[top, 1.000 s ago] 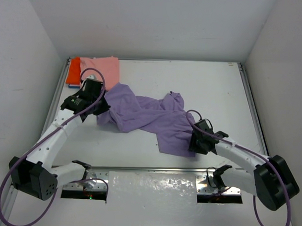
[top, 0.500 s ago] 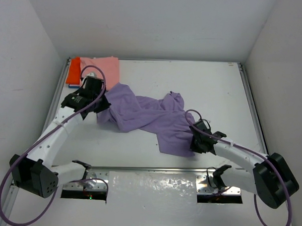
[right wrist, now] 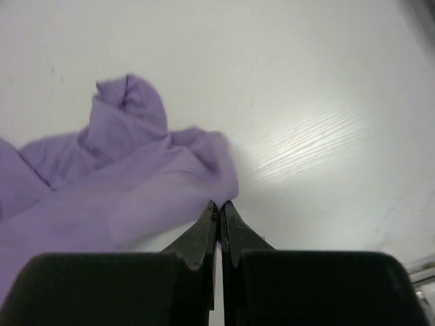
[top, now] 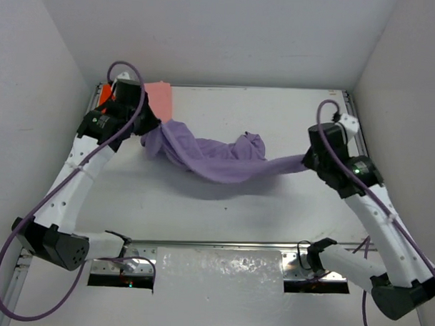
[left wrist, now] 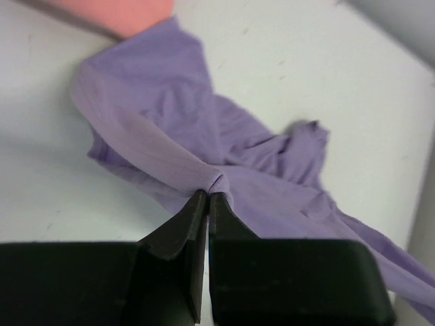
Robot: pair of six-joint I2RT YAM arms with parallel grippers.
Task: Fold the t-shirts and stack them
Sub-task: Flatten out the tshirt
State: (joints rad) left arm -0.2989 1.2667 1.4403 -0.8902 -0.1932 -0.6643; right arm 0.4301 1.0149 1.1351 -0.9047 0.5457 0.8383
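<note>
A purple t-shirt (top: 217,159) hangs between both grippers above the white table, sagging onto it in the middle. My left gripper (top: 151,126) is shut on its left end; the left wrist view shows the jaws pinching a bunched fold of the purple t-shirt (left wrist: 204,156), with the gripper (left wrist: 208,197) closed. My right gripper (top: 308,160) is shut on its right end; the right wrist view shows the closed gripper (right wrist: 219,207) pinching the shirt's edge (right wrist: 136,190). A folded pink t-shirt (top: 161,99) lies at the back left, on an orange one (top: 103,94).
The white table (top: 273,208) is walled on three sides. A metal rail (top: 222,243) runs along the near edge by the arm bases. A corner of the pink shirt (left wrist: 122,13) shows at the top of the left wrist view.
Both arms have lifted and spread apart. The right gripper moved up and to the right, the left moved back. The purple shirt's ends rose off the table and its middle sags onto the table between them.
</note>
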